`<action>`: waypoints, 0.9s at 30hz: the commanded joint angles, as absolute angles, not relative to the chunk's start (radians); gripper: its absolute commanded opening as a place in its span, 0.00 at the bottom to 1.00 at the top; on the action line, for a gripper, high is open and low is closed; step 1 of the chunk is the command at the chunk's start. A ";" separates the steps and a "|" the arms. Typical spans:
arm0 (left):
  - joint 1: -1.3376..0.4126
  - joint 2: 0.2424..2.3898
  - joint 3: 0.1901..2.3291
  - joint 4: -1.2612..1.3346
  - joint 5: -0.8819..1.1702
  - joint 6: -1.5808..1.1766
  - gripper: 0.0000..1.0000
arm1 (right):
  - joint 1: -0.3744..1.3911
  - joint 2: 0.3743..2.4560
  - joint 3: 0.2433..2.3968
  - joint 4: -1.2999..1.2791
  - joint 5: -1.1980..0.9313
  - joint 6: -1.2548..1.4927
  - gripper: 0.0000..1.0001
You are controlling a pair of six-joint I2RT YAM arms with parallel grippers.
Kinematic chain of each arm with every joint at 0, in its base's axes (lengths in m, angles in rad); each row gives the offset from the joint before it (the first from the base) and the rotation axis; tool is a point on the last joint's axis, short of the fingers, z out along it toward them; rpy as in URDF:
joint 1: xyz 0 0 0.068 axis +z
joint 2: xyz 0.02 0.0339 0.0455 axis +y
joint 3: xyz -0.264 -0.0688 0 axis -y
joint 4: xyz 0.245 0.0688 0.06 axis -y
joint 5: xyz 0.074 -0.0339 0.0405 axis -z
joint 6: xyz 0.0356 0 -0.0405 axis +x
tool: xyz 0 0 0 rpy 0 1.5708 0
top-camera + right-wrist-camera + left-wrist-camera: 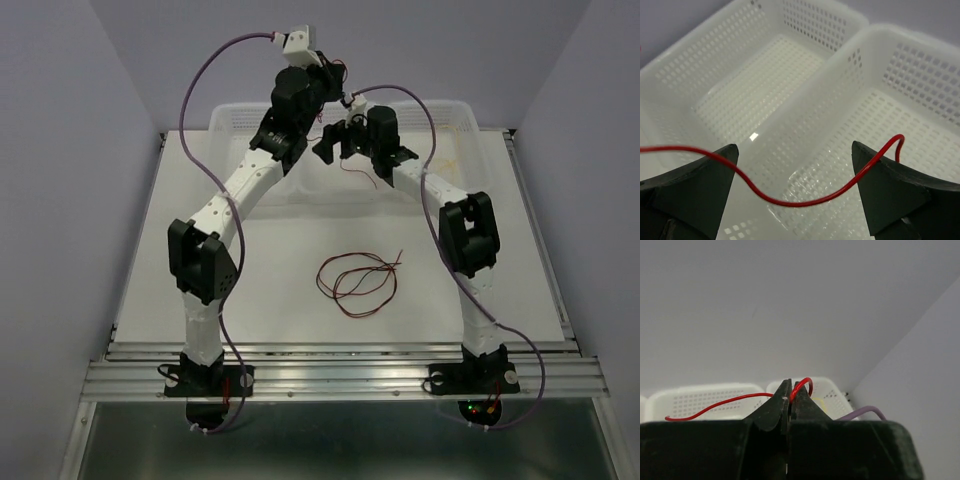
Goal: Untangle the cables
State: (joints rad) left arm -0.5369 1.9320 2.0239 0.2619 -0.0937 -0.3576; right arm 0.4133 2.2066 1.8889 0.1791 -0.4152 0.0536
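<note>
My left gripper (328,66) is raised high over the far baskets. In the left wrist view it (788,388) is shut on a thin red cable (720,404) that loops over the fingertips and trails left. My right gripper (336,146) is lower, over the baskets, and open; in the right wrist view the same red cable (790,202) sags across the gap between its fingers (794,147), resting against the right finger (887,187). A loose tangle of red and black cables (356,281) lies on the table's middle. A yellow cable (820,401) lies in the right basket.
Three white perforated baskets (240,122) (455,115) stand side by side at the table's far edge; two show below the right gripper. Thick purple cables (200,150) arc off both arms. Walls close in left and right.
</note>
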 commanded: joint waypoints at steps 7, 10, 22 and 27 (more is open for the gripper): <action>-0.541 2.106 2.216 0.163 -0.179 -0.373 0.00 | 0.408 2.249 1.976 -0.127 -0.295 0.083 1.00; -0.541 2.172 2.256 0.109 -0.179 -0.376 0.00 | 0.399 2.177 1.901 -0.302 -0.099 0.161 1.00; -0.549 2.289 2.307 0.028 -0.187 -0.414 0.11 | 0.390 1.830 1.668 -0.436 -0.090 0.155 1.00; -0.572 2.283 2.306 0.002 -0.198 -0.381 0.98 | 0.390 1.712 1.562 -0.417 -0.051 0.187 1.00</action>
